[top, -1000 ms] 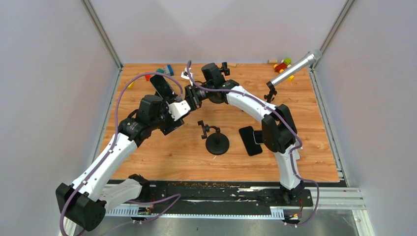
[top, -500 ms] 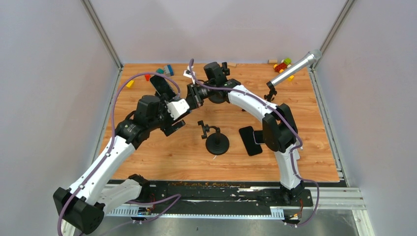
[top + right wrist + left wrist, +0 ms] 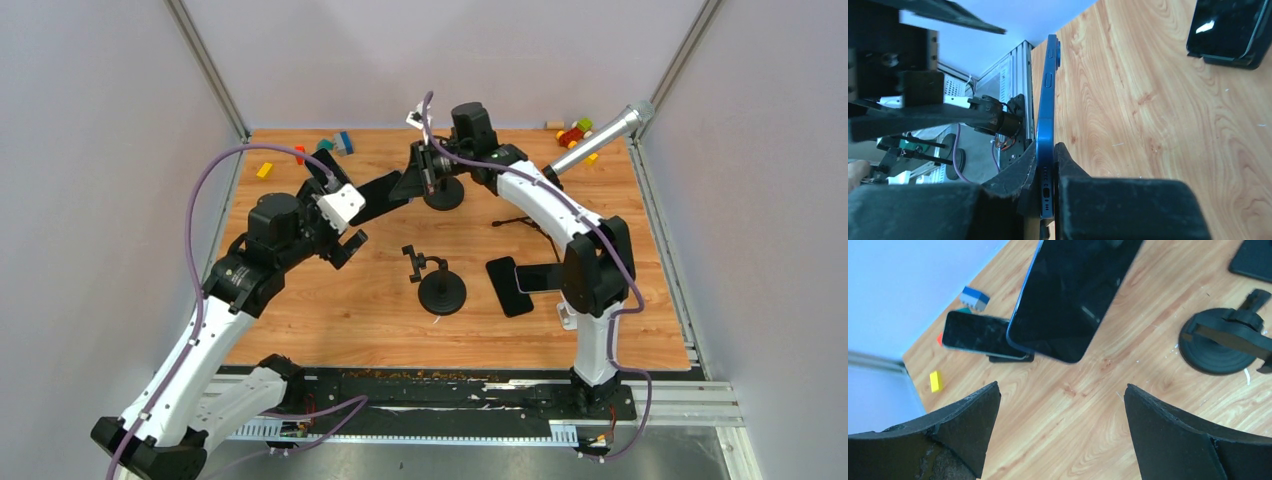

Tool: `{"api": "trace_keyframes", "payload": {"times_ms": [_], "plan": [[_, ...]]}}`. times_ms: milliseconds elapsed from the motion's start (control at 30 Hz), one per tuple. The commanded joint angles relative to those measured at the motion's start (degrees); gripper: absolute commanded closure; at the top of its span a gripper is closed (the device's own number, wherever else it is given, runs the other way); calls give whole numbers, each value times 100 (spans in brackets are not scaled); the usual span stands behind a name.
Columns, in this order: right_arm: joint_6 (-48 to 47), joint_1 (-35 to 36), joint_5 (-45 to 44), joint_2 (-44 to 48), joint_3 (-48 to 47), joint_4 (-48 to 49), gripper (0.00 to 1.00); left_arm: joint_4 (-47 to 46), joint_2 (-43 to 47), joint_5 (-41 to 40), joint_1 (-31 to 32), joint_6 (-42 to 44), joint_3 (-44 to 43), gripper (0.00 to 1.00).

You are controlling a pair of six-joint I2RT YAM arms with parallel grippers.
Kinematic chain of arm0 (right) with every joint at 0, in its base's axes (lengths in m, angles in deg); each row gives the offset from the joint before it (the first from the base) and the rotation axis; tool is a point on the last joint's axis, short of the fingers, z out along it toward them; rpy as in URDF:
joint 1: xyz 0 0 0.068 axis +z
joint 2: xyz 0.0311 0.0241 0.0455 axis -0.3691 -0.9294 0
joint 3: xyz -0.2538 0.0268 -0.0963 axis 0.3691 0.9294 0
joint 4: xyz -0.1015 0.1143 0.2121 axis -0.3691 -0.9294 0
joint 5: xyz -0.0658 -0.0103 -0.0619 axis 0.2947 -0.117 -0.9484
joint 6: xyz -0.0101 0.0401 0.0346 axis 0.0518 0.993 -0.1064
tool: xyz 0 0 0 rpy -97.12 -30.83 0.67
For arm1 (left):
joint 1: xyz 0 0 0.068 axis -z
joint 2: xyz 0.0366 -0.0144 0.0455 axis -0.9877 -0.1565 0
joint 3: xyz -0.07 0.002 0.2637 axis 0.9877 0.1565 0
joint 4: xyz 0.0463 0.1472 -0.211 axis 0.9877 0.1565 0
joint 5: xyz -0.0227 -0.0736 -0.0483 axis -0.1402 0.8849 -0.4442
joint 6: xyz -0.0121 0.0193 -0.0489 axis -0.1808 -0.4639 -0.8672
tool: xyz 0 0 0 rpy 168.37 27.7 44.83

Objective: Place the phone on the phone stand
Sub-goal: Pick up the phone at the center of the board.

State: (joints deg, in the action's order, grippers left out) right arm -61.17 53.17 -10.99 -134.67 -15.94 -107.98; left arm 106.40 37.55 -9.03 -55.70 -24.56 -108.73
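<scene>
The right gripper (image 3: 1047, 150) clamps the blue phone (image 3: 1047, 100) edge-on between its fingers. The left gripper (image 3: 1062, 392) gapes wide, holding nothing, with the phone just beyond its fingertips and the phone stand (image 3: 1220, 342) alongside.

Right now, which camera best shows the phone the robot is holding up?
The left wrist view: the phone looms large, dark screen facing the camera, though its top is cut off. The right wrist view shows only its blue edge, clamped in the right gripper. The top view shows it small and dark between the arms.
</scene>
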Motion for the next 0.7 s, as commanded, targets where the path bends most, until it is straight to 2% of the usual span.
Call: {"api": "trace_keyframes", "payload": {"times_ms": [0,167,333,500,667], "plan": [[-234,-105,114,962,74,349,100,-351,-37,400,-394,-907,-388,0],[-426,-240,-31,1539,288,356,100,-634,-286,1541,-1131,-1810,-679,0],[-410,-392,-75,1918,559,538,100,-1200,-597,2891,-1417,-2561,-768,0],[-143,-549,18,2274,1033,1038,100,-2573,-903,4010,-1542,-3797,-425,0],[170,-688,175,2552,1476,1592,100,-4245,-1181,4521,-1556,-5030,-63,2]]}}
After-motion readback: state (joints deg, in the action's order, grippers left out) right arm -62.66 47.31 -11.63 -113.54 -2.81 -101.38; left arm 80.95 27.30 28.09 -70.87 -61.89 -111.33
